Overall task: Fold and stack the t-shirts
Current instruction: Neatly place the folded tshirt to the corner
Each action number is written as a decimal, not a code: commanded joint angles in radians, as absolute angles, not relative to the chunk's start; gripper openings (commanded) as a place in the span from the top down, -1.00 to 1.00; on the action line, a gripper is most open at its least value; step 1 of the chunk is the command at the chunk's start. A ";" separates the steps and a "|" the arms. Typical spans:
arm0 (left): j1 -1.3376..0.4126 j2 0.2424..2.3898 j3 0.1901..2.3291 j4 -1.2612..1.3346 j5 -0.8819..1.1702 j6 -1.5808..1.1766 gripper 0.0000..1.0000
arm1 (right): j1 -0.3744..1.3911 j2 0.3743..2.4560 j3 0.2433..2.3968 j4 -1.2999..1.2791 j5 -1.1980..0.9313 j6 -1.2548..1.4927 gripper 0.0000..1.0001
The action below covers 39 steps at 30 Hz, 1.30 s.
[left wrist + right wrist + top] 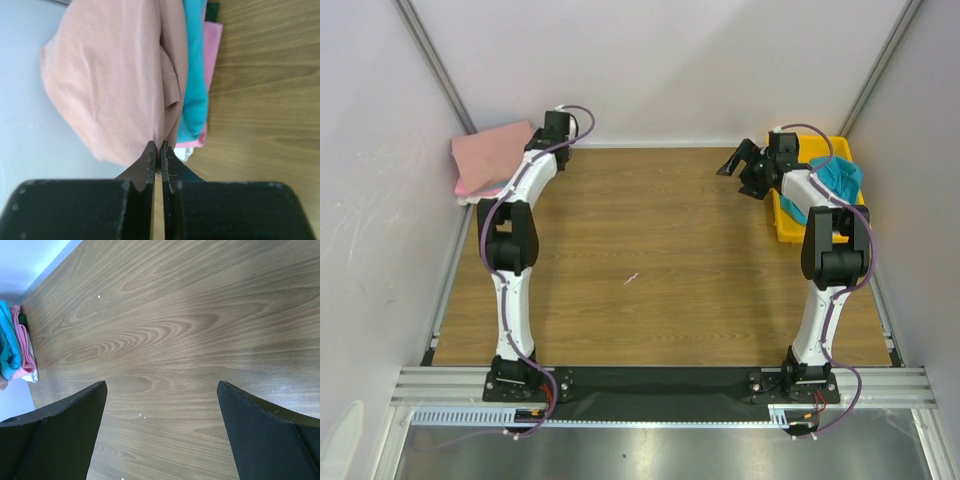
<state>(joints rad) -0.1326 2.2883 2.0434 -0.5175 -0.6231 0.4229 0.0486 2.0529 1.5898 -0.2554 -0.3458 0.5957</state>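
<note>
A stack of folded t-shirts lies in the far-left corner, with the dusty-pink t-shirt (492,155) on top. In the left wrist view the dusty-pink t-shirt (110,85) lies over a teal one (196,75), a bright pink one (214,45) and a bit of white cloth (185,154). My left gripper (159,150) is shut, pinching the near edge of the dusty-pink t-shirt. It sits at the stack's right side (542,135). My right gripper (735,160) hangs open over bare wood (161,387), holding nothing. Another teal t-shirt (840,178) lies in the tray.
A yellow tray (785,228) stands at the right edge, under the right arm. White walls close in the left, back and right sides, and the stack rests against the left wall. The wooden table (650,260) spreads between the arms.
</note>
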 commanded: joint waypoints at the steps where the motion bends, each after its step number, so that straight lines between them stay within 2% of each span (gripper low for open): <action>1: -0.112 2.184 1.999 -0.538 -0.605 0.502 0.99 | 0.057 2.037 1.592 -0.229 -0.350 0.601 -0.99; 10: -0.107 2.174 1.927 -0.574 -0.561 0.514 0.99 | 0.060 2.040 1.594 -0.229 -0.353 0.601 -0.99; 13: -0.107 2.177 1.934 -0.562 -0.571 0.508 0.81 | 0.060 2.040 1.597 -0.226 -0.354 0.604 -1.00; 14: -0.106 2.181 1.945 -0.561 -0.572 0.502 0.58 | 0.060 2.040 1.597 -0.225 -0.354 0.603 -0.99; 15: -0.106 2.184 1.972 -0.572 -0.566 0.486 0.45 | 0.060 2.042 1.598 -0.225 -0.354 0.604 -1.00; 16: -0.107 2.186 1.989 -0.580 -0.558 0.476 0.16 | 0.058 2.040 1.601 -0.227 -0.356 0.606 -0.99; 18: -0.106 2.184 2.049 -0.606 -0.528 0.436 -0.24 | 0.060 2.037 1.605 -0.229 -0.354 0.603 -0.99; 19: -0.104 2.180 2.071 -0.617 -0.513 0.417 -0.35 | 0.060 2.036 1.608 -0.230 -0.351 0.600 -0.99; 22: -0.086 2.151 2.147 -0.647 -0.448 0.313 -0.94 | 0.061 2.033 1.612 -0.227 -0.348 0.598 -0.99; 23: -0.069 2.134 2.163 -0.650 -0.436 0.281 -1.00 | 0.061 2.033 1.612 -0.227 -0.347 0.598 -0.99; 29: 0.042 2.120 2.243 -0.742 -0.419 -0.116 -0.99 | 0.069 2.031 1.605 -0.221 -0.345 0.604 -1.00; 32: 0.128 2.060 2.116 -0.753 -0.402 -0.436 -1.00 | 0.074 2.029 1.602 -0.221 -0.341 0.604 -0.99; 35: 0.204 1.950 1.864 -0.591 -0.312 -0.637 -0.92 | 0.074 2.032 1.601 -0.216 -0.342 0.604 -1.00; 36: 0.210 1.901 1.750 -0.553 -0.316 -0.669 -0.92 | 0.075 2.031 1.603 -0.216 -0.344 0.604 -0.99; 39: 0.224 1.853 1.614 -0.456 -0.367 -0.770 -0.93 | 0.075 2.034 1.612 -0.218 -0.344 0.603 -0.99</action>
<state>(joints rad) 0.2436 1.9312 1.7157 -0.5804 -0.3744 -0.5304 0.0700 2.0529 1.5898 -0.2485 -0.3477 0.6025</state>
